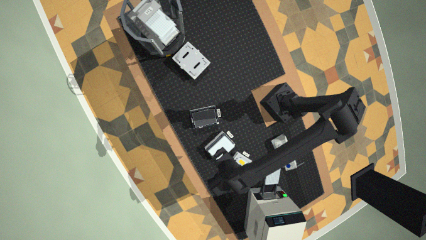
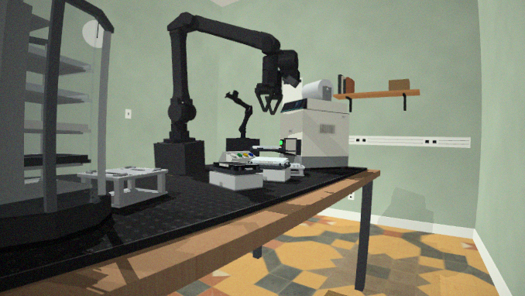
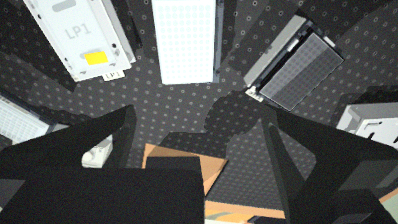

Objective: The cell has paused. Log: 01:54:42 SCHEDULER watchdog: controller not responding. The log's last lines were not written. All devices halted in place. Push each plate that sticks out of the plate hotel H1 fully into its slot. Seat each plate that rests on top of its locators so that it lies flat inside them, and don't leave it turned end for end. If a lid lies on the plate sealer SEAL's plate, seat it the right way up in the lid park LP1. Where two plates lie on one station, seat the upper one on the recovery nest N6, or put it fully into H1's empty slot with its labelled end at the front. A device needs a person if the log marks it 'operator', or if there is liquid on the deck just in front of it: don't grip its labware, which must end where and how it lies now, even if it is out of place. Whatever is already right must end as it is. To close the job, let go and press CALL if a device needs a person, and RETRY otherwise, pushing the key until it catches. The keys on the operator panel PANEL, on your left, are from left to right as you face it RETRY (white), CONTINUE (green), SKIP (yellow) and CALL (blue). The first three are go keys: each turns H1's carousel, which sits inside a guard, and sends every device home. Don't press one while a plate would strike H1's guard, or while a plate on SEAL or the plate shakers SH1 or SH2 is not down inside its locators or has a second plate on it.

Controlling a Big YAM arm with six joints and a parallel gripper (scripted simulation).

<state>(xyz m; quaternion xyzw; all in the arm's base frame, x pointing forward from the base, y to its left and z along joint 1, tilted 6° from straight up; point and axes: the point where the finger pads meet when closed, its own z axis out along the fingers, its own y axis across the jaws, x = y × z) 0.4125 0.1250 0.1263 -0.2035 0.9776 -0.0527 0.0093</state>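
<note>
My gripper [image 2: 268, 104] hangs high above the deck near the plate sealer [image 2: 314, 132], open and empty; its fingers frame the wrist view [image 3: 200, 145]. Below it lie the lid park LP1 [image 3: 82, 40] with a yellow mark, a white plate [image 3: 186, 40] on a station, and a dark plate [image 3: 300, 70] on a shaker. From above, the same white plate [image 1: 220, 144] looks square on its station; the dark plate [image 1: 204, 117] lies square. Another white plate [image 1: 273, 176] rests on the sealer's tray. The plate hotel H1 [image 1: 151, 25] stands far off, with nest N6 [image 1: 191, 60] beside it.
The operator panel [image 2: 240, 157] with coloured keys sits behind the stations; from above my arm covers most of it, leaving the blue key [image 1: 288, 165] showing. A small white object [image 3: 97, 152] lies half hidden behind my left finger. My base block [image 1: 279, 102] stands mid-table.
</note>
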